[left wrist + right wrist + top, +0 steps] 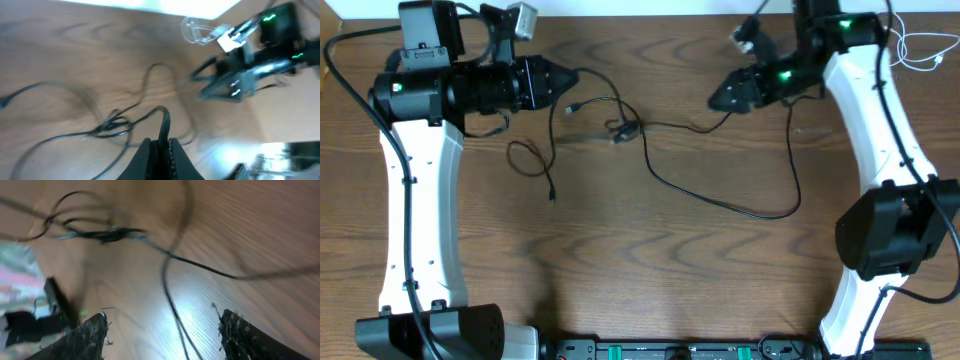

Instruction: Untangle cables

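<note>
Several black cables meet in a knot (623, 128) mid-table; one long black loop (760, 213) sweeps right and a short one (530, 155) curls left. My left gripper (570, 86) is shut on a black cable (164, 122) that runs from its fingertips down to the knot (112, 127). My right gripper (716, 100) hovers right of the knot with its fingers (92, 335) wide apart; a black cable (172, 307) lies on the wood between them, not gripped. The knot (107, 234) shows ahead of it. A white cable (920, 50) lies at the far right corner.
The table's far edge meets a white wall. The right arm (245, 82) fills the upper right of the left wrist view, near the white cable (196, 31). The arm bases and a black rail (670, 350) line the near edge.
</note>
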